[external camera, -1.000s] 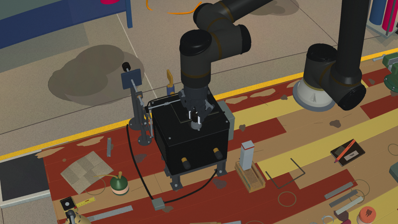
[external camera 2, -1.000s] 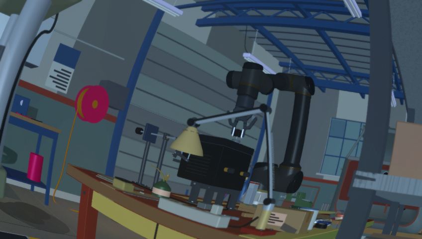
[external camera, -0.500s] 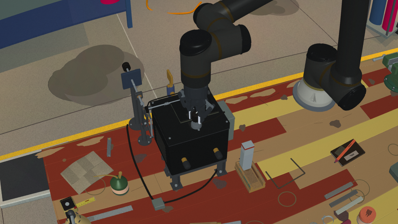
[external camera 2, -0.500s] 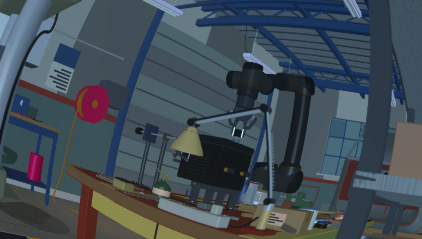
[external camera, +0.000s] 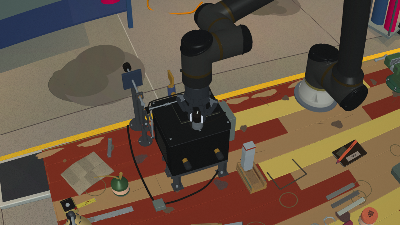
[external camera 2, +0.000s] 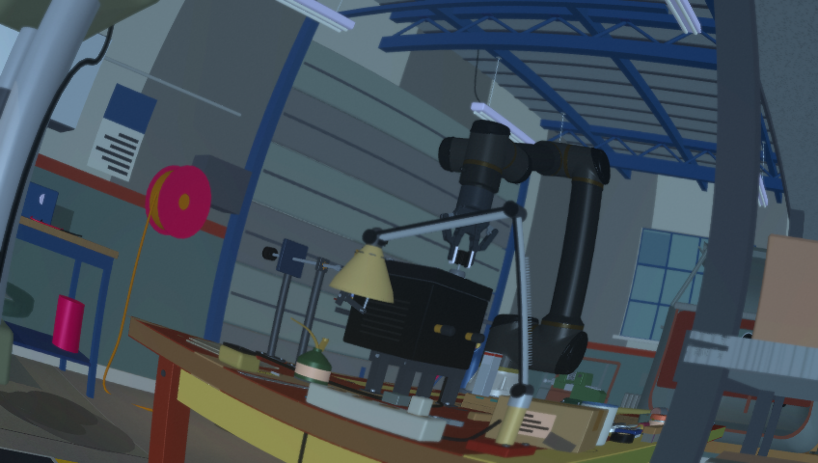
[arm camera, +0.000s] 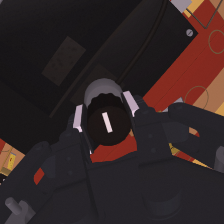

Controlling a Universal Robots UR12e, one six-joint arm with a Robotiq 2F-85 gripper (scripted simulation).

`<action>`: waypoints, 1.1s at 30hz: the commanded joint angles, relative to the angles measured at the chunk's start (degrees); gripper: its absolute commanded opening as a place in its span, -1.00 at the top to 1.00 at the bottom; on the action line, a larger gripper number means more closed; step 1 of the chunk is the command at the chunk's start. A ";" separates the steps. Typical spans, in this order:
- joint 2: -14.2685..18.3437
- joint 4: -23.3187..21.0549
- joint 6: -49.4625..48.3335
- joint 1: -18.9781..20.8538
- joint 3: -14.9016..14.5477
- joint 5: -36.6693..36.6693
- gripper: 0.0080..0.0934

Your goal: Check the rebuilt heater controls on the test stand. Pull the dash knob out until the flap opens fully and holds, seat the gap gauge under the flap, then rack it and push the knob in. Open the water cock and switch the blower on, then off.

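A black ribbed blower knob with a white pointer line sits on a grey collar on top of the black heater box, and my gripper has its two white-padded fingers clamped on the knob's sides. In the side camera the gripper points straight down over the box top. The dash knob sits on a blue plate on a post left of the box. The white gap gauge stands upright in its wooden rack to the right. The yellow-handled water cock rises behind the box.
Behind the box runs the bench's yellow edge, with floor beyond. A black cable loops from the posts to a small grey box. A green oil can, a folded cloth, a notebook and metal bars lie around.
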 commanded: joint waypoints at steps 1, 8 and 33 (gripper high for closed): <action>-0.02 -0.03 -1.92 0.00 -0.04 0.00 1.00; -0.02 -0.03 -16.65 0.00 -0.04 0.00 1.00; -0.02 -0.03 -34.94 0.00 -0.04 0.00 1.00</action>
